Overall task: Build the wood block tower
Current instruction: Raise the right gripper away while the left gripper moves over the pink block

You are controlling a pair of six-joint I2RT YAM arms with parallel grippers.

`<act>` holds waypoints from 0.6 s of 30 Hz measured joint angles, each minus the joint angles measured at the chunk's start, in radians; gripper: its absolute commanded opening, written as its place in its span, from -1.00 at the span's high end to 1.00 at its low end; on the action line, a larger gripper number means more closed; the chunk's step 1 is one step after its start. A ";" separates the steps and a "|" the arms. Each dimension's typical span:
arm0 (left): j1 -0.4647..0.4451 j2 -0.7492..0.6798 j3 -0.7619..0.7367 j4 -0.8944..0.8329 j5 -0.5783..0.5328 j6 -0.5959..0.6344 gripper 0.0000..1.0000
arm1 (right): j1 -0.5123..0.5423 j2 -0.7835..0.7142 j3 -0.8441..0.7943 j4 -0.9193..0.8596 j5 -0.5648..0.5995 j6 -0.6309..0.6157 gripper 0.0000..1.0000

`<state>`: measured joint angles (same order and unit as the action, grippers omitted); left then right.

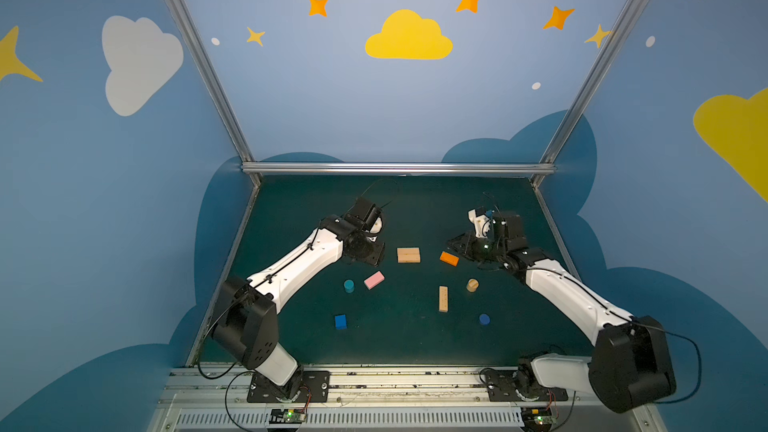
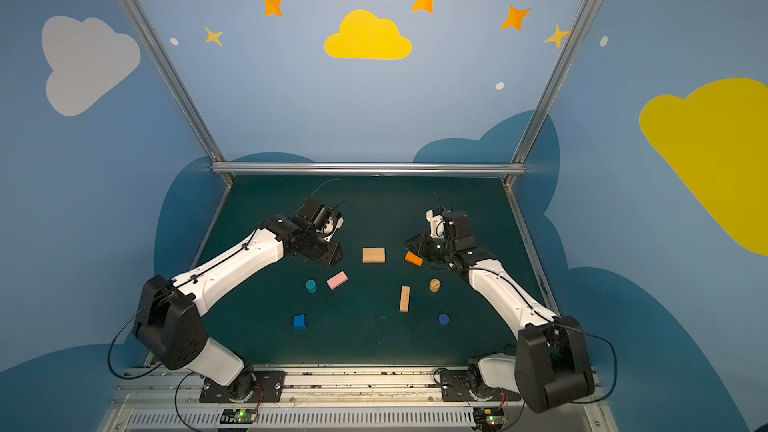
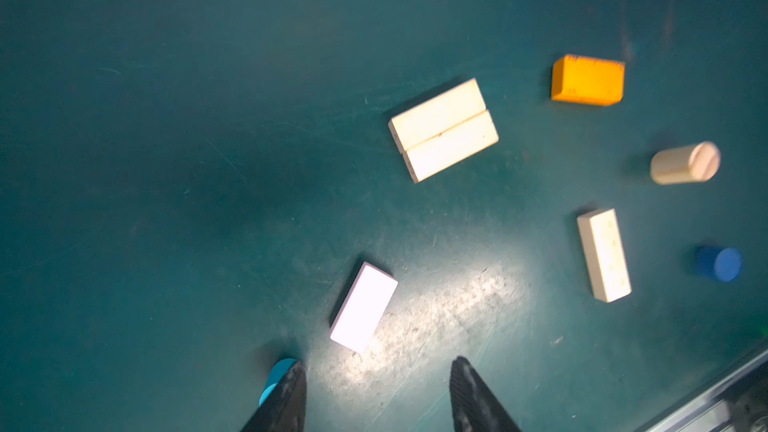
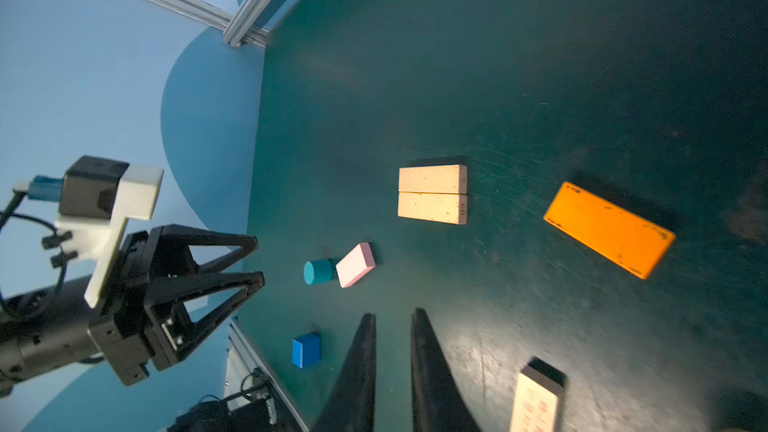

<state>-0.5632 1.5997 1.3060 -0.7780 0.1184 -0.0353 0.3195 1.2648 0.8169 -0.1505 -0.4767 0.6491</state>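
**Blocks lying flat and apart, both grippers hovering empty**

At the left, the blue wooden cube [image 1: 340, 321] and the teal wooden cylinder [image 1: 348, 285] are sitting apart. The left gripper [image 3: 378, 363] is hovering with its fingers spread, gripping nothing. The pink wooden bar [image 1: 374, 280] is lying diagonally. Mid-table, two tan wooden bars [image 1: 408, 255] are lying side by side and touching, their long axes running left to right. A third tan wooden bar [image 1: 443, 298] is pointing front to back. The orange wooden bar [image 1: 449, 258] is lying slanted near the right gripper [image 4: 394, 315], whose fingers are sitting nearly together, empty. The tan wooden cylinder [image 1: 472, 285] and the dark-blue wooden cylinder [image 1: 484, 319] are standing upright. The dark green table [image 1: 415, 209] is lying open toward the back rail [image 1: 399, 167].
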 measured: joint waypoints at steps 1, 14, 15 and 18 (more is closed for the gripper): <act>-0.008 0.019 0.011 -0.016 -0.006 0.016 -0.14 | -0.005 -0.021 -0.014 -0.008 0.007 -0.002 0.78; -0.100 0.138 0.029 -0.111 -0.051 0.155 -0.23 | -0.080 -0.099 -0.117 -0.051 0.025 -0.003 0.56; -0.101 0.141 0.027 -0.111 -0.060 0.158 -0.23 | -0.083 -0.099 -0.120 -0.051 0.024 -0.003 0.56; -0.101 0.166 0.024 -0.110 -0.081 0.169 -0.23 | -0.091 -0.099 -0.123 -0.051 0.023 -0.003 0.55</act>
<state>-0.6640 1.7657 1.3304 -0.8879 0.0376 0.1337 0.2287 1.1660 0.6937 -0.2016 -0.4538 0.6460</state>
